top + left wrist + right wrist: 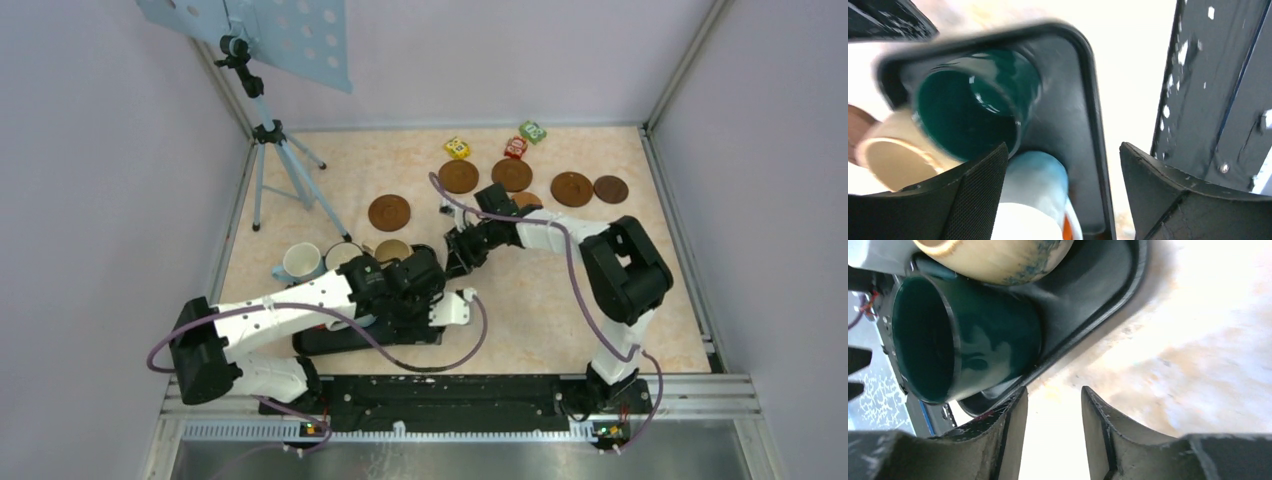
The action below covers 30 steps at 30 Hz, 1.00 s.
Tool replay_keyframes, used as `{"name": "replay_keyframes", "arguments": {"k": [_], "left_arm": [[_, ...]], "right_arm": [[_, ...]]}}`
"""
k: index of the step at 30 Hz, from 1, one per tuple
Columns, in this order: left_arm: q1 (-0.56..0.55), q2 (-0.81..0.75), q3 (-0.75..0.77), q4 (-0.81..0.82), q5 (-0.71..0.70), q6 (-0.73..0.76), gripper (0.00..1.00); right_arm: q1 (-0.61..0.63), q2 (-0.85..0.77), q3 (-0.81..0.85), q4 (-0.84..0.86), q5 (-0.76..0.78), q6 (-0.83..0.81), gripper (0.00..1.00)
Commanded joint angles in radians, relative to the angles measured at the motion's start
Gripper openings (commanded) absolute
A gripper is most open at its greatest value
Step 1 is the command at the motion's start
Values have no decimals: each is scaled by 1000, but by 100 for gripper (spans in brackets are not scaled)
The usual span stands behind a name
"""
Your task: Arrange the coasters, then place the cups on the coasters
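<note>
Up close, glossy dark-green mug [978, 335] on black tray [1098, 285], beige mug [998, 257] alongside

no text legible (blocks [457, 148] too small)

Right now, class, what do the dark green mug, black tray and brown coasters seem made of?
Dark green mug: probably glazed ceramic, glossy reflections. Black tray: likely matte plastic, smooth rounded rim. Brown coasters: perhaps wood, dull brown; too small to confirm.

Brown coasters [458, 177] are lying flat along the far side. The beige mug [392, 250], green mug [973, 105] and white mugs [300, 262] are standing clustered.
</note>
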Motion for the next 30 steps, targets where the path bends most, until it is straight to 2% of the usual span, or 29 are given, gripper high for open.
{"name": "replay_keyframes", "arguments": {"k": [1,4,7,10,13,19,25,30], "left_arm": [[46,58,203,48,73,25,91],[113,178,376,56,116,11,97],[187,322,569,45,165,-12,98],[225,433,697,77,173,-35,98],[261,540,821,116,178,-72,98],[299,769,1047,227,87,-167,99],[335,959,1196,395,13,-244,99],[382,1094,1307,567,-39,-327,99]], "right_arm": [[-132,-162,67,29,-46,3,47],[-248,-210,77,26,-17,-4,51],[-374,-215,100,26,-3,-4,52],[-464,-205,127,11,4,-24,52],[-515,-205,143,2,31,-50,53],[-600,-175,165,52,165,-56,54],[-696,-89,220,115,317,-23,53],[-721,-3,270,153,391,-37,51]]}}
